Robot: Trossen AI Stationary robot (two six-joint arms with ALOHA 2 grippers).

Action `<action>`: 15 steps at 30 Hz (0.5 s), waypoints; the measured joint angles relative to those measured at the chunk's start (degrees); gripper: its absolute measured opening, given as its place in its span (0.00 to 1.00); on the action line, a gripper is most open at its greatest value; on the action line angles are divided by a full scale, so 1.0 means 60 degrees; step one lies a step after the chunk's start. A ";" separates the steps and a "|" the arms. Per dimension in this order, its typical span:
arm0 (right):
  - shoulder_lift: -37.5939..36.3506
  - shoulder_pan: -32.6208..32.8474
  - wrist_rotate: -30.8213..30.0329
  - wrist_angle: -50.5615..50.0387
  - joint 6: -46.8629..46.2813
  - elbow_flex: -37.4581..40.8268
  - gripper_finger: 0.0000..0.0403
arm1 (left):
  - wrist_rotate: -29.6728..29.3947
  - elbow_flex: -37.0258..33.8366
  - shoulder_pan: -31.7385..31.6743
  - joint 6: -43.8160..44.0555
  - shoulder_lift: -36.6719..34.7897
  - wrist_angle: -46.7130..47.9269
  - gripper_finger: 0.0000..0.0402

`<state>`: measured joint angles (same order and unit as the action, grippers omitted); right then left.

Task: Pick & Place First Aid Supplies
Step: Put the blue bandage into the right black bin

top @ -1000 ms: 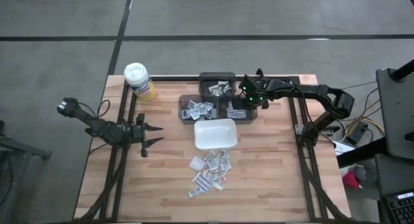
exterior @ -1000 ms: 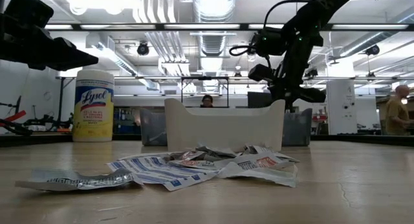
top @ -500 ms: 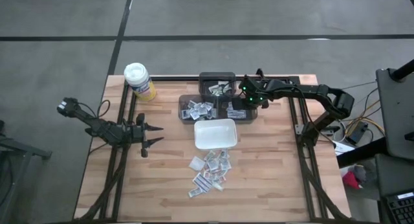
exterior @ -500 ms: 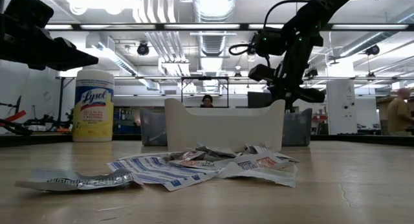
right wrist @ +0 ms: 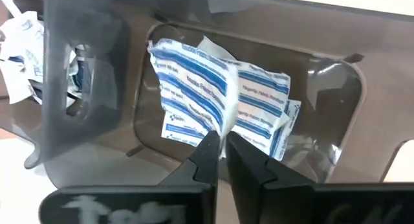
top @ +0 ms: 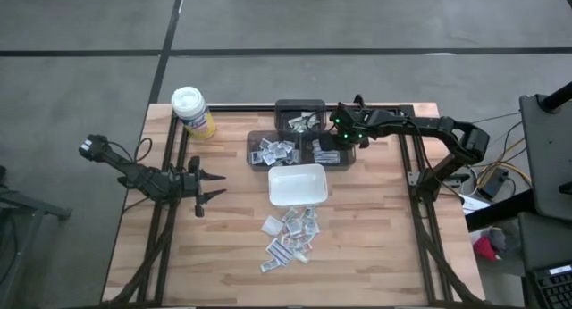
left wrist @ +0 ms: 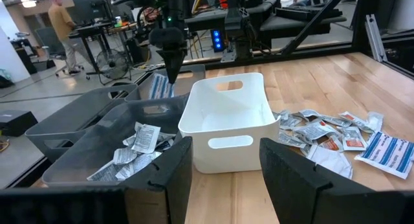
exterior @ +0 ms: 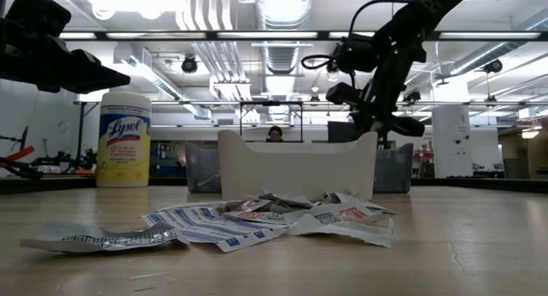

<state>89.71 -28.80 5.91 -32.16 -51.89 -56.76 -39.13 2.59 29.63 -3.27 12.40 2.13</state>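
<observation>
A loose pile of first aid packets [top: 290, 235] lies flat on the wood table, on the near side of the white dish [top: 297, 185]. Three grey bins stand beyond the dish. My right gripper [right wrist: 222, 156] points steeply down into the right-hand bin [top: 327, 154], shut on a blue-striped packet [right wrist: 194, 94]. Another blue-striped packet [right wrist: 265, 107] lies in that bin. My left gripper [top: 214, 186] waits open at the table's left, level, its fingers [left wrist: 171, 172] holding nothing. My right gripper pinches one edge of the blue-striped packet [right wrist: 225, 130] between its two fingertips, coming from above and slanting down. The packet's body spreads out beyond the fingertips, inside the grey bin. Whether it rests on the bin's floor does not show.
A yellow canister with a white lid [top: 192, 112] stands at the far left corner. The left bin [top: 275, 150] and the far bin [top: 300, 118] hold more packets. Bare wood lies at the table's near left and near right. A person sits far off in the room [exterior: 274, 133].
</observation>
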 joint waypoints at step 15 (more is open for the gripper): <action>-0.0106 0.0040 0.0162 -0.0092 0.0386 -0.0568 0.21 | 0.0004 0.0000 0.0003 0.0001 0.0000 -0.0001 0.44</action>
<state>89.08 -28.55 6.89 -32.71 -49.57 -60.17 -39.11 2.59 29.64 -3.26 12.40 2.13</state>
